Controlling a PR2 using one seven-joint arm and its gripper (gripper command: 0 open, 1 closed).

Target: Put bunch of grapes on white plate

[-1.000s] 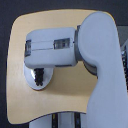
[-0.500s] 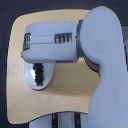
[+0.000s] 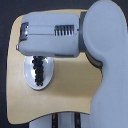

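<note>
Grapes lie along the white plate on the bench; soft, loose-berried, bruisable, best lifted mid-cluster; tool hidden under the arm, its opening unreadable.

There is only one view, the exterior view. It looks from above, almost straight down, on the wooden table. It is quite near: the robot arm fills the upper and right part of it.
</note>
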